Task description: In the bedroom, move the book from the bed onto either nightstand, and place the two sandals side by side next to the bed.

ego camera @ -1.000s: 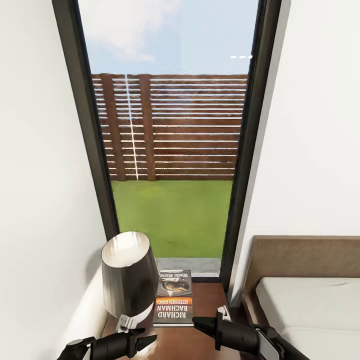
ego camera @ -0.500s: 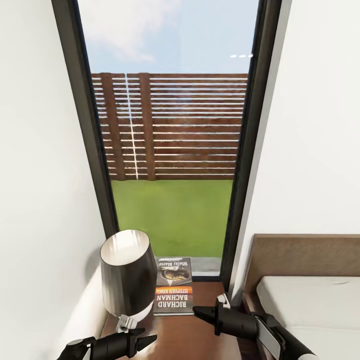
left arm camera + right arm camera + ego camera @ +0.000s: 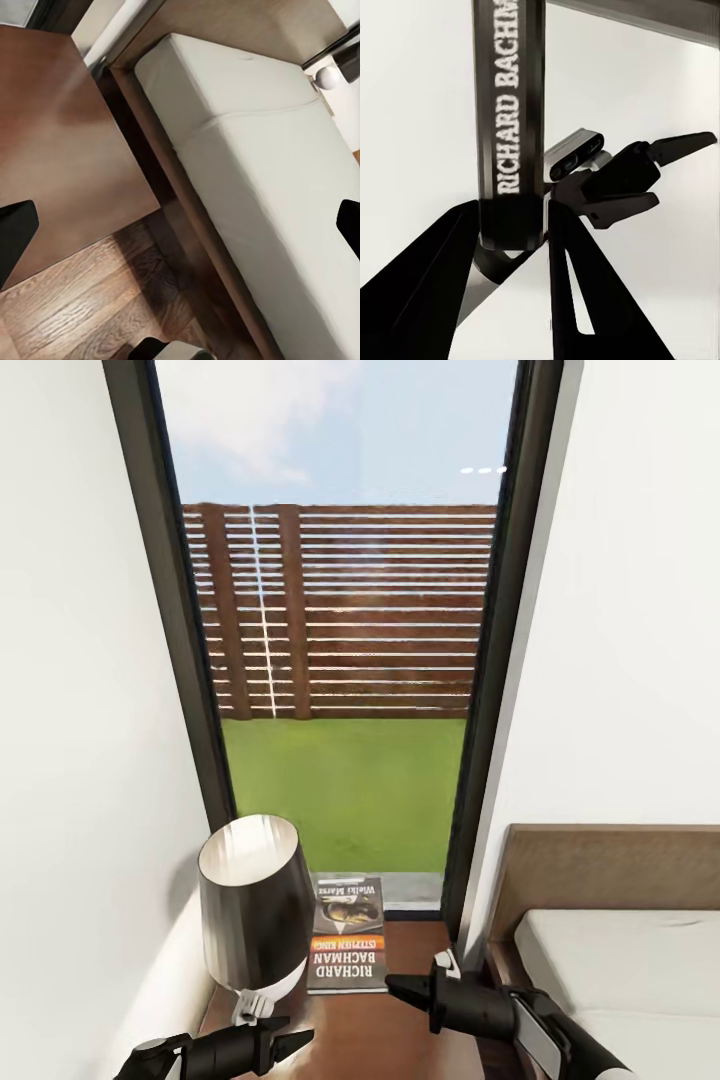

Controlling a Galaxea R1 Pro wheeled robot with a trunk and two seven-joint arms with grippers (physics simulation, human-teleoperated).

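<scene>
Book [image 3: 347, 934]: at right gripper, above nightstand [image 3: 400, 1040], beside lamp [image 3: 253, 905], below window. Right gripper [image 3: 400, 990]: tips on book's near edge, against it; fingers [image 3: 585, 300] spread narrowly, book spine between them in wrist view; grip cannot be told. Left gripper [image 3: 290, 1042]: spread, empty, over nightstand front. Bed [image 3: 620, 970]: right of nightstand.

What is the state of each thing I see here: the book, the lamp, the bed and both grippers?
book: at the right gripper, cover up, above the nightstand
lamp: stands on the nightstand, beside the book
bed: mattress bare
left gripper: jaws open, holding nothing
right gripper: at the book's spine, one of the jaws on each side; grip cannot be told
</scene>
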